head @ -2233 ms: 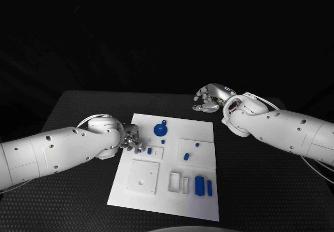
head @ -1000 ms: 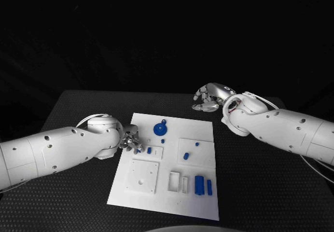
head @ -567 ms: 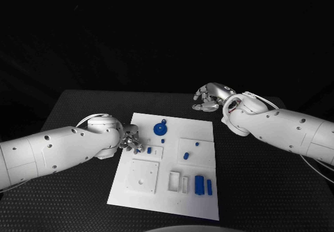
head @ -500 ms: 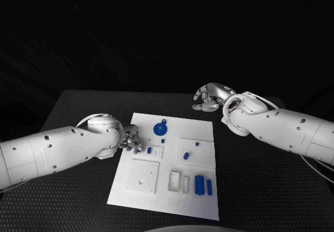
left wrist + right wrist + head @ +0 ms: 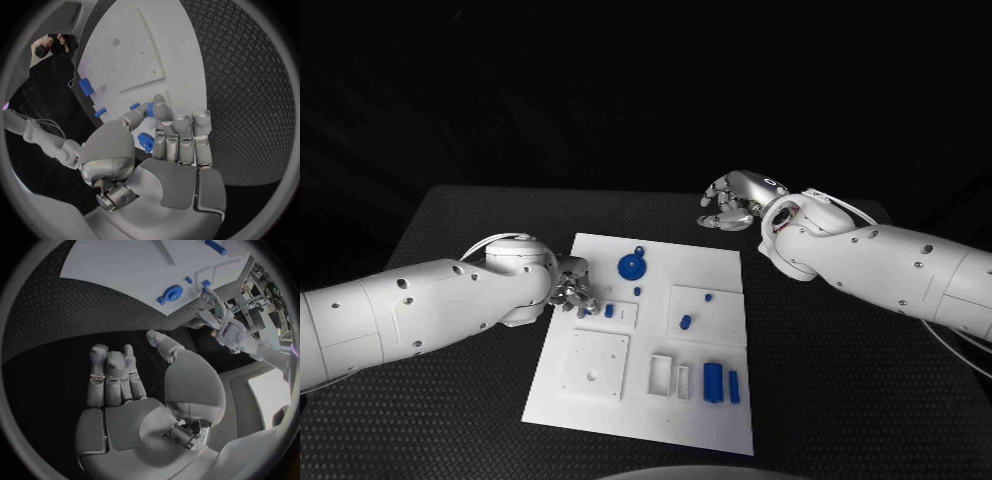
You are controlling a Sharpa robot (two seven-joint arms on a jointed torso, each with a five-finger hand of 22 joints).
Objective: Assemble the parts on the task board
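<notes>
Pinching a small blue part (image 5: 145, 141) in its fingers, the left hand (image 5: 568, 291) is held over the task board (image 5: 711, 262). Seating it in a slot is judged next. The right hand (image 5: 733, 204) is held empty, fingers loosely curled.

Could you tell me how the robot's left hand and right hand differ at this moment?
The left hand is over the task board edge, fingers on a small blue part; the right hand is off the board over the black table, holding nothing, its fingers curled in. Both are silver.
</notes>
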